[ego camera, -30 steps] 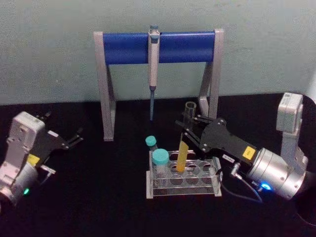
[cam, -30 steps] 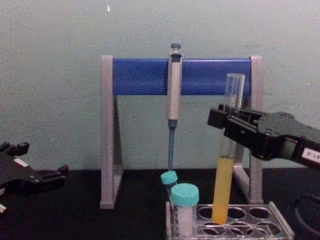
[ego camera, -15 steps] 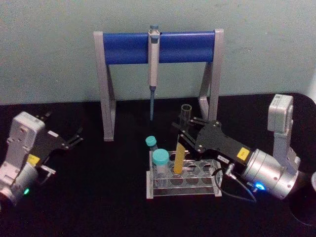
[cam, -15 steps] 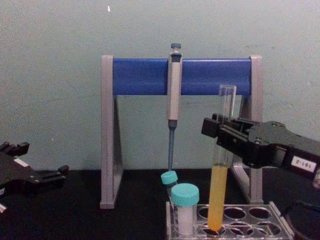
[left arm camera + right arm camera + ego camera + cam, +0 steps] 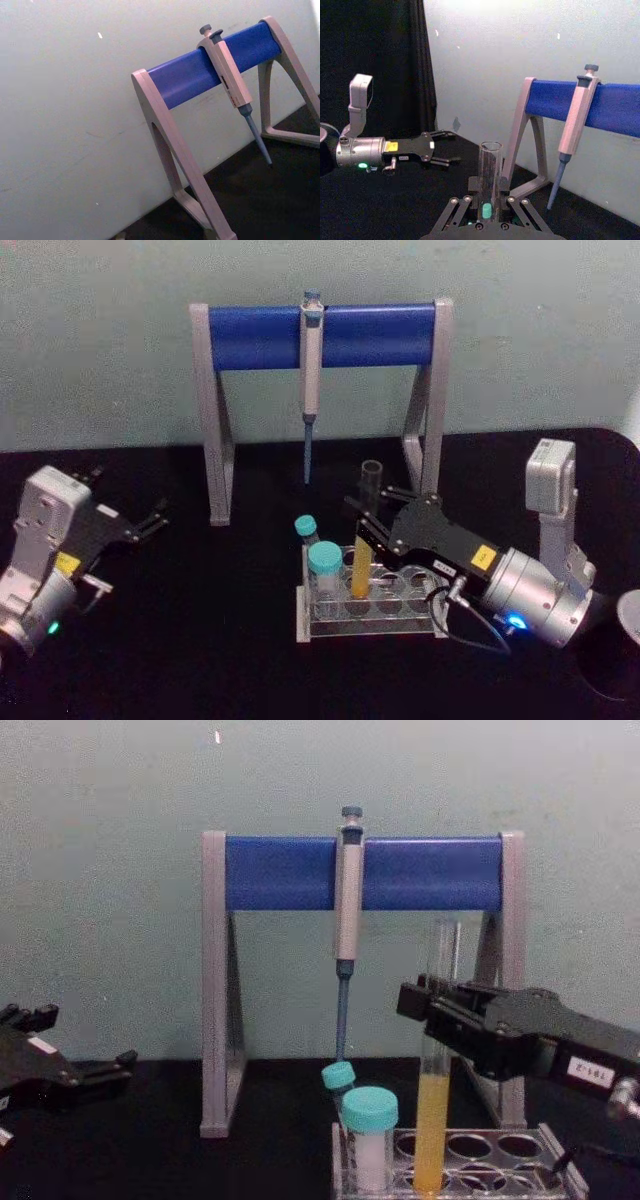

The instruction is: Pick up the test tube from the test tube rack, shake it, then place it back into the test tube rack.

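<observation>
Black table [image 5: 200, 640]; right gripper [image 5: 369, 522] pinched test tube [image 5: 361, 575], base inside test tube rack [image 5: 400, 626]; left gripper [image 5: 150, 519] spread, parked left

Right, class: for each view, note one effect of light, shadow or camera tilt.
Head view: the black table shows no shadows, and a blue light glows on the right arm. Chest view: the clear top of the test tube nearly vanishes against the pale wall. Left wrist view: the pipette stand leans, the camera being tilted.
</observation>
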Robot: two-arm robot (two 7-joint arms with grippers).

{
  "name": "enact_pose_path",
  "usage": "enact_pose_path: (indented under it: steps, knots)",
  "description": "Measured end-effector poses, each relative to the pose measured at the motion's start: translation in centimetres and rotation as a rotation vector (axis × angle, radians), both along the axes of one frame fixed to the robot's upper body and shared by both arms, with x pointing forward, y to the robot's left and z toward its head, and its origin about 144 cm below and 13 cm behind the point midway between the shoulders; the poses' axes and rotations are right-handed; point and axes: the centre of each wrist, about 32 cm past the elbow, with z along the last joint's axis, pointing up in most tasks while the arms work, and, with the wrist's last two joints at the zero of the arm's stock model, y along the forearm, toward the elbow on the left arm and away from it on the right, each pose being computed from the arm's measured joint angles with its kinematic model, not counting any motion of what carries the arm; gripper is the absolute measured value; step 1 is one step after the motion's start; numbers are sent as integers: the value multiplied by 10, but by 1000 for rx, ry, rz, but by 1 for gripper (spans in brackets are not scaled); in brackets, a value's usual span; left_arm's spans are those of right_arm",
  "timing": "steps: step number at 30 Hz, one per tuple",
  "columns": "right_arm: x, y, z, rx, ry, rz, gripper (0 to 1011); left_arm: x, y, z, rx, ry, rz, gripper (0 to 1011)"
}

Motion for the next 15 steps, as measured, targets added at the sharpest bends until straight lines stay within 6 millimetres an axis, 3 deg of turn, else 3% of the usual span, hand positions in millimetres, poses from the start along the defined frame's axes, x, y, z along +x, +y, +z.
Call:
enact_pose_path:
  steps: [15]
  knots:
    - [1, 2, -11, -26, 27, -9, 233, 0, 0, 0, 0, 0, 0, 1001]
